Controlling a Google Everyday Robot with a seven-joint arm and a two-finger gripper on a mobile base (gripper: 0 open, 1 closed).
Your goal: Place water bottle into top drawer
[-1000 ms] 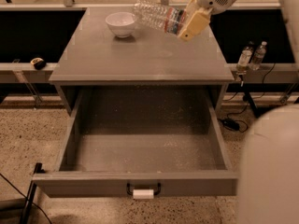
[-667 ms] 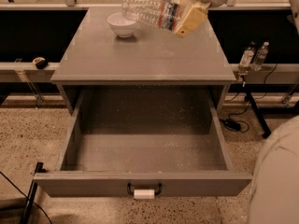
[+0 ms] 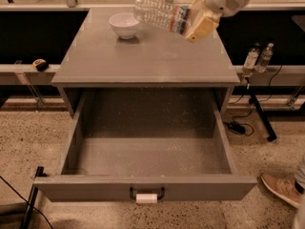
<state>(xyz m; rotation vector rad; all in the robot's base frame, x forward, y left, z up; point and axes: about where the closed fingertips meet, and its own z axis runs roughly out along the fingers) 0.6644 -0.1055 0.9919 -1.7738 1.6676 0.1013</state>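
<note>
The water bottle [image 3: 159, 14] is clear crinkled plastic with a coloured label band. It is held nearly level in the air above the back of the grey cabinet top [image 3: 143, 56]; its capped end is hidden in the gripper. My gripper [image 3: 196, 19], with tan fingers, is shut on the bottle at its label end, at the top right. The top drawer [image 3: 147, 187] is pulled wide open below and in front, and its grey inside holds nothing. Its black handle [image 3: 147, 196] is wrapped with white tape.
A white bowl [image 3: 124, 24] stands on the cabinet top just left of and below the bottle. Two small clear bottles [image 3: 257, 58] stand on a ledge at the right. A person's shoe [image 3: 282, 189] is on the floor at the lower right. A dark cable lies by the drawer's right side.
The view has not shifted, so the cabinet and bowl sit the same in the picture. The gripper still holds the bottle, now tilted closer to level above the bowl's right side.
</note>
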